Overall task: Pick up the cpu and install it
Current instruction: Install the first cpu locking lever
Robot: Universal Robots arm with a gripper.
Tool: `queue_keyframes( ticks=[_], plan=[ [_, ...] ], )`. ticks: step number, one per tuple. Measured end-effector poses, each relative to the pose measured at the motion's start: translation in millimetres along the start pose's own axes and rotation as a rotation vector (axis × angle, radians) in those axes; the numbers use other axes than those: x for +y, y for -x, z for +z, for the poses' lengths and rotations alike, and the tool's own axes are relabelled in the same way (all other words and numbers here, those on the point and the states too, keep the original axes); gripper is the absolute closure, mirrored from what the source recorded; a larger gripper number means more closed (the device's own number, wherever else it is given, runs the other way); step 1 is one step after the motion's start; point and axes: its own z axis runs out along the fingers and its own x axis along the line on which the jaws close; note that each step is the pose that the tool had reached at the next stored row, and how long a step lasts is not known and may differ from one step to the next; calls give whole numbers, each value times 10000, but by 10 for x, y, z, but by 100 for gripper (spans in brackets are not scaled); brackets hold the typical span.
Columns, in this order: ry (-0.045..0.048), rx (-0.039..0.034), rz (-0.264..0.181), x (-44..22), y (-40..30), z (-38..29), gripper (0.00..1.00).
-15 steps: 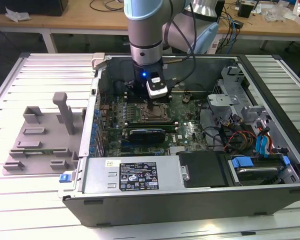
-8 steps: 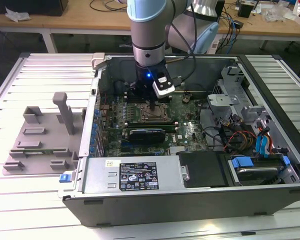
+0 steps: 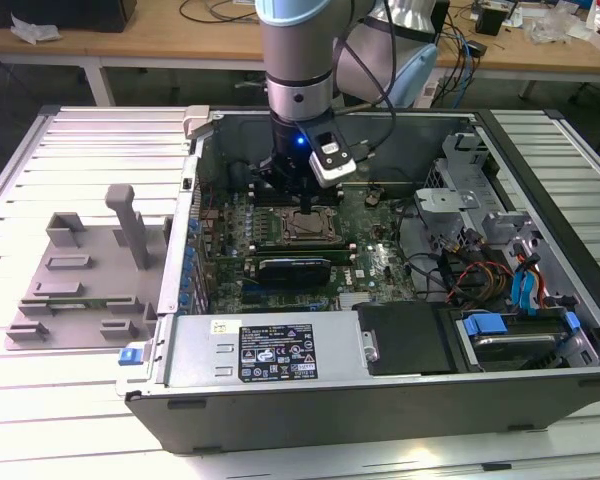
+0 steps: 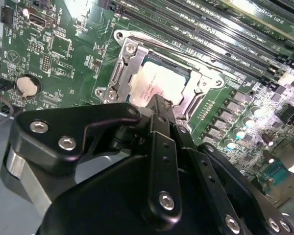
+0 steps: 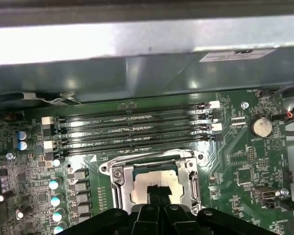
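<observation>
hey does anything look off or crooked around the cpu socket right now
Nothing stands out. The cpu lies flat and square inside the socket frame on the motherboard, with the gripper at its edge. No tilt, damage or loose parts show around it.

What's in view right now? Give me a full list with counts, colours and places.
cpu: one, silvery-grey, lying in the socket frame on the motherboard, directly beneath the gripper.
socket frame: one, metal, around the cpu.
motherboard: one, green, inside the computer case.
memory slots: a row of several, black, beside the socket frame.
coin cell: one, silver, on the motherboard.
computer case: one, grey and black, open, lying on the white slatted table.
grey fixture: one, on the table at the exterior view's left.
gripper: one, black, on the arm, over the cpu.
</observation>
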Motion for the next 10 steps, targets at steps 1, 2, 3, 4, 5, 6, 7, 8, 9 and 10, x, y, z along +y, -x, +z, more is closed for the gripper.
queue_keyframes(
  ticks=[1,2,3,4,5,6,7,8,9,10],
  plan=[
    [12,4,-133,0,2,0,89],
    [42,15,-465,1,7,3,89],
    [2,35,-728,-5,10,5,89],
    [-48,36,-767,-32,14,5,89],
    [-60,39,-770,-61,16,5,89],
    [-63,40,-771,-88,19,5,89],
    [-63,42,-770,-107,20,5,89],
    [-63,45,-770,-139,23,5,89],
    [-64,48,-771,-161,26,5,89],
    [-64,50,-771,-174,29,5,89]
  ],
)
